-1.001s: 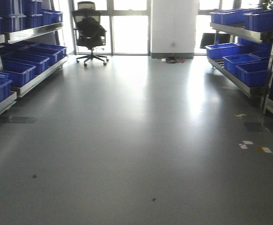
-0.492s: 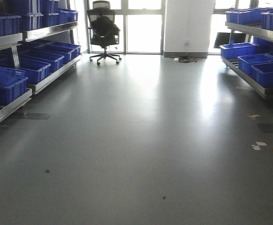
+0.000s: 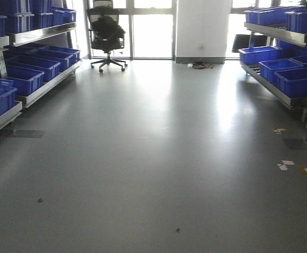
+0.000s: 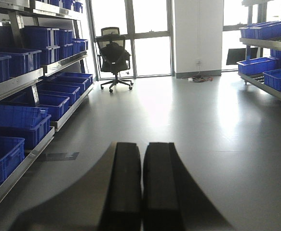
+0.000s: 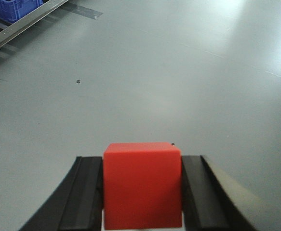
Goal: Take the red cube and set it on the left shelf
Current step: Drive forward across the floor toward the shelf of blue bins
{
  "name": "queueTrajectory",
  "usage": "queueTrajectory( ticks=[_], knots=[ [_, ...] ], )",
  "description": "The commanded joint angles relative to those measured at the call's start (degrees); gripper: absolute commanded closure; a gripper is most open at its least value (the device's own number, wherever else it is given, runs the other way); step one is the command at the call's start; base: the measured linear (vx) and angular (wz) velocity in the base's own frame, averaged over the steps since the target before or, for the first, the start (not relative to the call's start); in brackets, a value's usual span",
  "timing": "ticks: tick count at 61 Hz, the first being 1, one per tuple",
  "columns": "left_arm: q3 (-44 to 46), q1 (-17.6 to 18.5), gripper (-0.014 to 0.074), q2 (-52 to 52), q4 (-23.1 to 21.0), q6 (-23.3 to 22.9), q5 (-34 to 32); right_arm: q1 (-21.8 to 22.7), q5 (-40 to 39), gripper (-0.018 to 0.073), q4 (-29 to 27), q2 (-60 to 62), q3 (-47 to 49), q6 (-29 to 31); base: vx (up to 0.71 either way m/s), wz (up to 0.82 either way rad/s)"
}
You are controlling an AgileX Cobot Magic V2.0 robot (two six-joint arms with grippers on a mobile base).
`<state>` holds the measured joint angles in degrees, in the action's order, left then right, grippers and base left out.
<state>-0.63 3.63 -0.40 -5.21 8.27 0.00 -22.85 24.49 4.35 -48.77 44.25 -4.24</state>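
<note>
Your right end effector [image 5: 142, 204] clamps the red cube [image 5: 142, 178] across opposite flat faces; looks rigid, light, maybe slick. Your left end effector [image 4: 141, 187]: pressed together, empty.

red cube [image 5: 142, 185] between the black fingers [image 5: 87, 192] of the right gripper [image 5: 142, 192]; left gripper [image 4: 141, 183] black too; to its left, dark blue crates [image 4: 15, 125] on the silver steel left shelf [image 4: 15, 85]; ahead, plain glossy grey floor [image 3: 153, 158]; black chair [image 4: 113, 55].
</note>
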Motion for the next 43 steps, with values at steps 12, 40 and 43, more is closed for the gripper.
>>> queueTrajectory(
  ticks=[12, 40, 43],
  knots=[
    [-1.3, 0.3, 0.0491, 0.5, -0.4, 0.0, -4.8, -0.1, -4.6, 0.0501, 0.7, 0.3, 1.7, 0.4, 0.23, 0.06],
    [-1.3, 0.3, 0.0491, 0.5, -0.4, 0.0, -4.8, -0.1, -4.6, 0.0501, 0.7, 0.3, 1.7, 0.4, 0.35, 0.1],
    [-1.3, 0.3, 0.0491, 0.5, -0.4, 0.0, -4.8, -0.1, -4.6, 0.0501, 0.7, 0.3, 1.7, 0.4, 0.45, -0.01]
  ],
)
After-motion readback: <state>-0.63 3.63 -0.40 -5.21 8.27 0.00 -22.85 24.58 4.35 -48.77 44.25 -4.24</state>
